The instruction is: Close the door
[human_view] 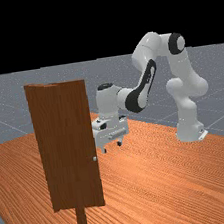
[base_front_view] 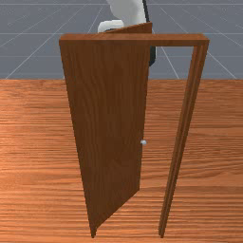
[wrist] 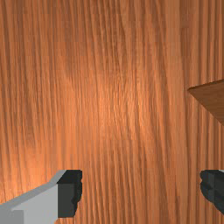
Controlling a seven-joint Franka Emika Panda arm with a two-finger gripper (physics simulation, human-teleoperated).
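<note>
The door (base_front_view: 107,118) is a tall, flat panel of dark brown wood, with the grain running along its height. It stands upright in its frame (base_front_view: 135,39), above the tabletop (base_front_view: 213,152). It is open: its side at the front view's left is near the frame, and from there the panel goes back in the direction of the arm (human_view: 150,48). Near its free edge it bears a small, round, pale knob (base_front_view: 144,142), below the middle of its height.

The front view shows the gap between this free edge and the post (base_front_view: 183,128) at the front view's right. The far view shows what is behind the door in the front view: the jaws (human_view: 112,147), which point down over the tabletop, near the door at its far view's right side. They are wide open and have hold of nothing. The wrist view shows this well: the two fingers (wrist: 70,192) stand well apart, with bare wood of the tabletop below and between them. In the same view, a pointed wooden corner, which looks to be the door's, is apart from both fingers. Whether another part of the hand touches the door, I cannot tell.

Counted, there are one door, one knob, one frame with two posts and one top bar, one arm, and two fingers.
</note>
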